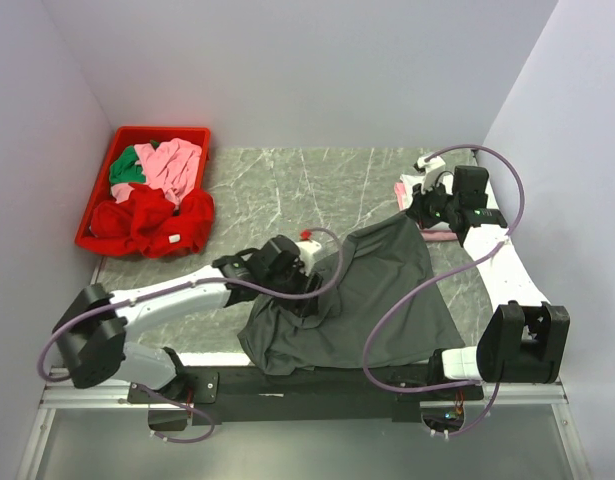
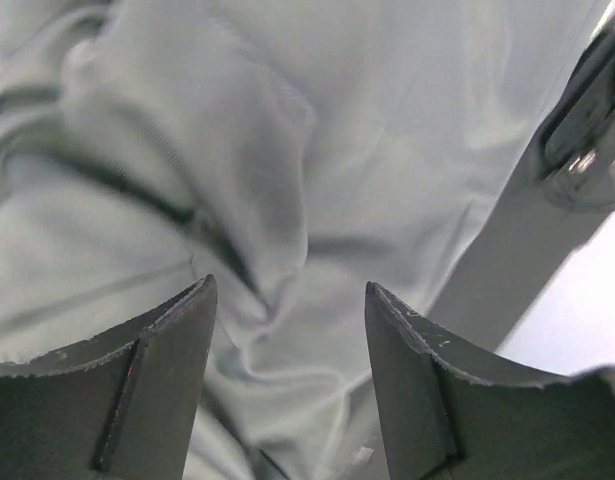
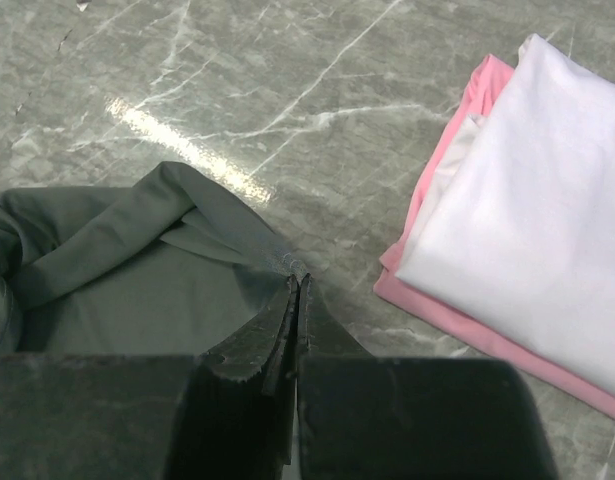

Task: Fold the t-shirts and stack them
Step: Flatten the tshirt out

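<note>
A large dark grey t-shirt (image 1: 387, 290) lies rumpled across the middle and near edge of the table. My right gripper (image 1: 412, 212) is shut on its far right corner; in the right wrist view the closed gripper (image 3: 299, 280) pinches the hem of the grey shirt (image 3: 117, 290). My left gripper (image 1: 309, 295) hovers over the shirt's left part, open, with grey cloth (image 2: 387, 150) bunched just below and between its jaws (image 2: 287, 290). A folded white t-shirt (image 3: 537, 210) lies on a folded pink one (image 3: 427, 290), right beside my right gripper.
A red plastic bin (image 1: 157, 131) stands at the back left with a pink shirt (image 1: 172, 165), a green shirt (image 1: 127, 168) and a red shirt (image 1: 157, 220) spilling over its front. The marble tabletop (image 1: 287, 190) is walled on three sides.
</note>
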Controlling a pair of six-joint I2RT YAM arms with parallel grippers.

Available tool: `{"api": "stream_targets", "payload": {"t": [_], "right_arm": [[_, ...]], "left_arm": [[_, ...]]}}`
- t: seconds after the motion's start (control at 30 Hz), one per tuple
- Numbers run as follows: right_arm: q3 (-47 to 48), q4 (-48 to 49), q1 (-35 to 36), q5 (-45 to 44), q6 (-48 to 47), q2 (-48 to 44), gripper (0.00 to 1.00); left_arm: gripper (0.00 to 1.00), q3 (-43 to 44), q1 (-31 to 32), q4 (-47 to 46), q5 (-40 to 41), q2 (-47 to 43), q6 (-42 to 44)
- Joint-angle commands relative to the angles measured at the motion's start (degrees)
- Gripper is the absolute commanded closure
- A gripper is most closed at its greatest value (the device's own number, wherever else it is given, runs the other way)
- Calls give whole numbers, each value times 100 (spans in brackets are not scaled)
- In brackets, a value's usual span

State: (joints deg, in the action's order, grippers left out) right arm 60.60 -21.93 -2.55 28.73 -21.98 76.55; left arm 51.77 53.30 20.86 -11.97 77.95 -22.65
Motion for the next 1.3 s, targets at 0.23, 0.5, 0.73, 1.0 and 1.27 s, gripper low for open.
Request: {"api": "stream_targets", "payload": {"t": [0.23,0.5,0.73,1.0,1.27], "right_arm": [[-4,-13,-255,326,-61,-141,100],[5,-48,-264,554,-35,-79,100],[-13,-39,-273,677,-8,-71,100],[-4,-57,-281,730,0,-53,100],[5,-74,-281,739,0,-44,100]], "left_arm": [[36,-34,418,-1917,-324,370,3503],[38,149,559,-2253,-271,1046,4093],[38,237,682,-2288,-43,1442,4418],[45,492,814,-2253,379,1864,4665],[55,773,910,-1937,766,2215,4761]]}}
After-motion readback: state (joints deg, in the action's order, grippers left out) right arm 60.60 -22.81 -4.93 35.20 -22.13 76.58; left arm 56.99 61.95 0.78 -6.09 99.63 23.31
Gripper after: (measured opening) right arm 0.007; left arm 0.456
